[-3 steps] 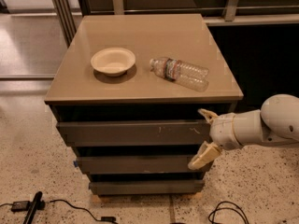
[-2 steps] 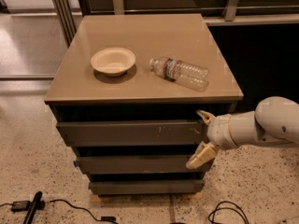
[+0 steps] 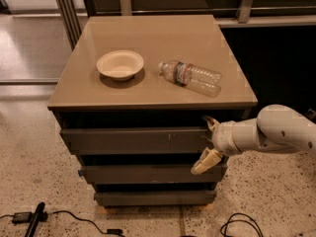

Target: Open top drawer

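Observation:
The top drawer [image 3: 128,141] is the widest dark grey front just under the tan cabinet top, with small pale scratches right of centre. It looks pushed in, with only a dark gap above it. My gripper [image 3: 207,142] comes in from the right on a white arm and sits at the drawer front's right end. It is open. One pale finger [image 3: 211,122] is at the front's upper edge and the other finger [image 3: 205,162] hangs just below its lower edge.
A white paper bowl [image 3: 120,64] and a clear plastic bottle [image 3: 191,77] lying on its side rest on the cabinet top [image 3: 148,36]. Two narrower grey drawer fronts [image 3: 148,173] sit below. Cables [image 3: 74,218] lie on the speckled floor in front.
My gripper and arm have shifted slightly left, closer onto the right end of the top drawer front. The drawer, bowl and bottle have not moved.

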